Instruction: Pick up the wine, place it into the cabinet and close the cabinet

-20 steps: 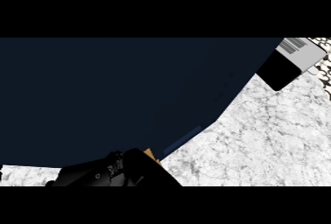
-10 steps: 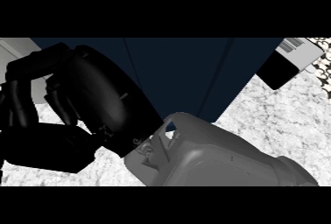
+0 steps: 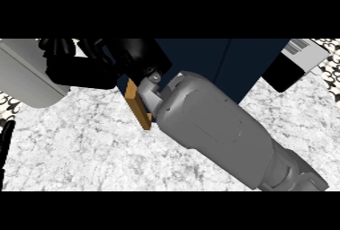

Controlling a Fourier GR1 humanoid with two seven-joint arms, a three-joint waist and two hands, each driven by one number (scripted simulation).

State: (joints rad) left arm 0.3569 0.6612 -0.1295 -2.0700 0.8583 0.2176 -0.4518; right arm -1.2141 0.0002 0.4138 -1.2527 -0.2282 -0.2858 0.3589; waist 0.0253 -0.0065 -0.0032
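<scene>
Head view: the right forearm (image 3: 212,130) slants up from the lower right edge across the marbled tabletop (image 3: 86,152). The black right hand (image 3: 86,72) shows at the upper left, in front of the dark blue cabinet (image 3: 206,63), just above a wood-coloured door handle (image 3: 138,105). Whether the hand is open or closed cannot be told. The wine cannot be made out.
</scene>
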